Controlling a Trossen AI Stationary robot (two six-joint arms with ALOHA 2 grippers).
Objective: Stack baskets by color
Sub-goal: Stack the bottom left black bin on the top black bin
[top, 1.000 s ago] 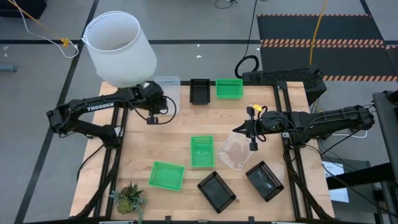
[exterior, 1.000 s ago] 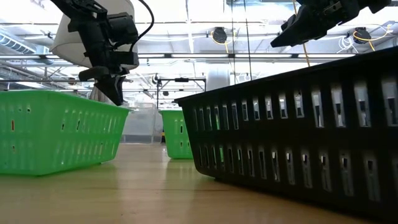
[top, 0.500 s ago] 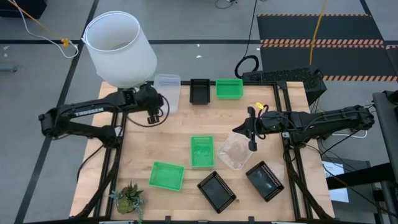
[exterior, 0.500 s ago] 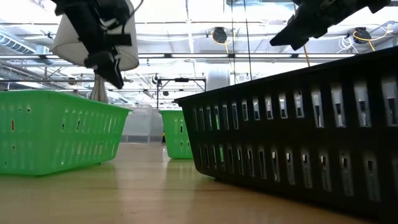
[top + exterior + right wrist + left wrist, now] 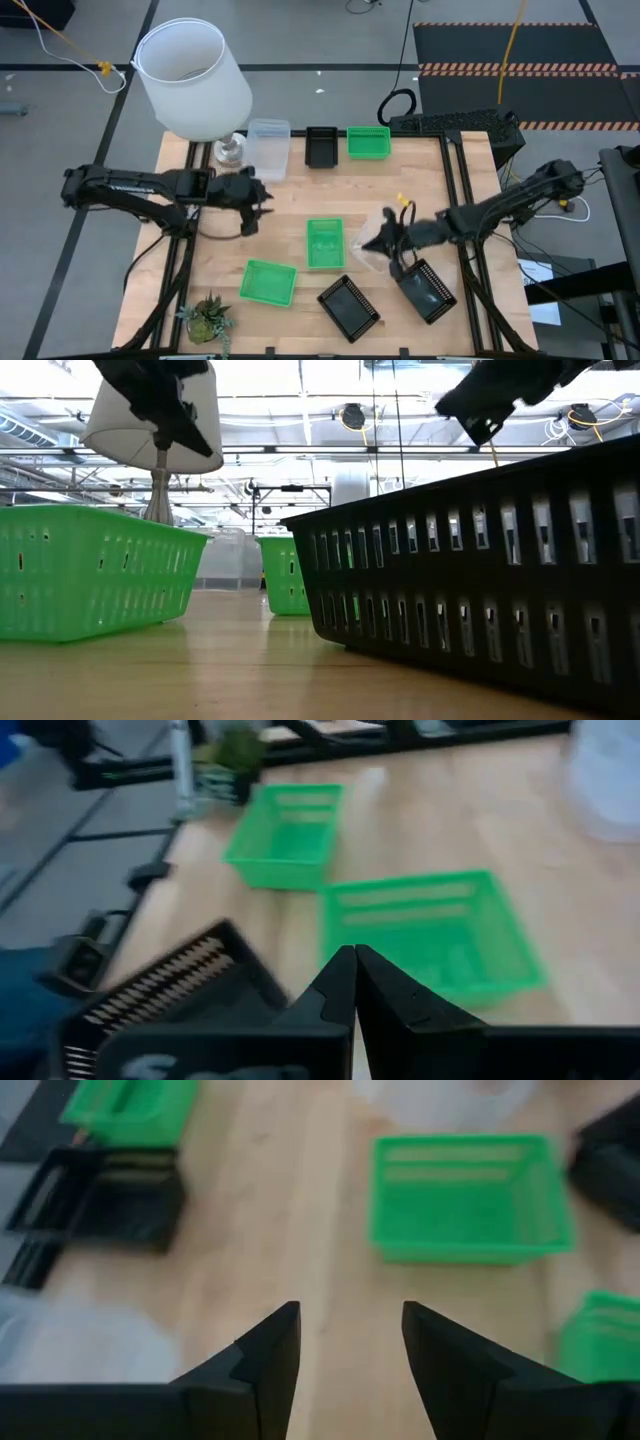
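Note:
Small baskets lie scattered over the wooden table (image 5: 290, 205). A clear one (image 5: 268, 138), a black one (image 5: 320, 147) and a green one (image 5: 368, 142) stand in a row at the far edge. Two green ones (image 5: 324, 243) (image 5: 268, 283), two black ones (image 5: 348, 306) (image 5: 427, 290) and a second clear one (image 5: 368, 262) sit toward the near side. My left gripper (image 5: 350, 1340) hovers open over bare wood left of centre (image 5: 262, 197). My right gripper (image 5: 355, 960) is shut and hangs above the near clear basket (image 5: 378, 242).
A big white lampshade (image 5: 190, 75) on its stand rises at the far left corner. A small potted plant (image 5: 208, 318) sits at the near left corner. A keyboard (image 5: 455, 122) lies beyond the far right edge. Bare wood shows between the far row and the near baskets.
My left gripper has swung away from the far clear basket toward the table's near side and centre, rising a little. My right gripper has moved toward the near edge and now hangs over the near clear basket, its wrist rolled. No basket has shifted.

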